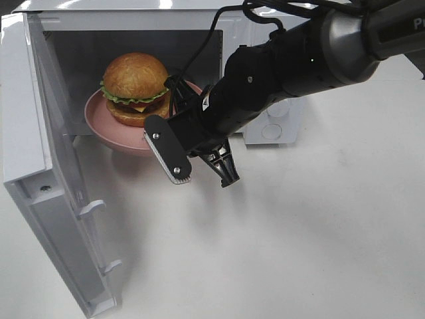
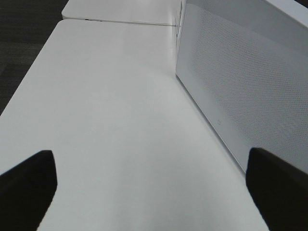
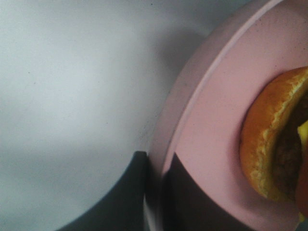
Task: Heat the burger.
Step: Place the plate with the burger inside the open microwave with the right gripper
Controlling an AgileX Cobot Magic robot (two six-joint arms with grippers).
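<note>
Centrally shows the burger (image 1: pixel 135 86) upright on a pink plate (image 1: pixel 99 116) that is held at the mouth of an open microwave (image 1: pixel 73 60). Shows the right gripper (image 3: pixel 155 163) pinched on the plate's near rim (left gripper (image 2: pixel 153 185) spread wide, holding nothing). Places the burger deeper inside than the gripper; probably calls for a straight inward push.
</note>
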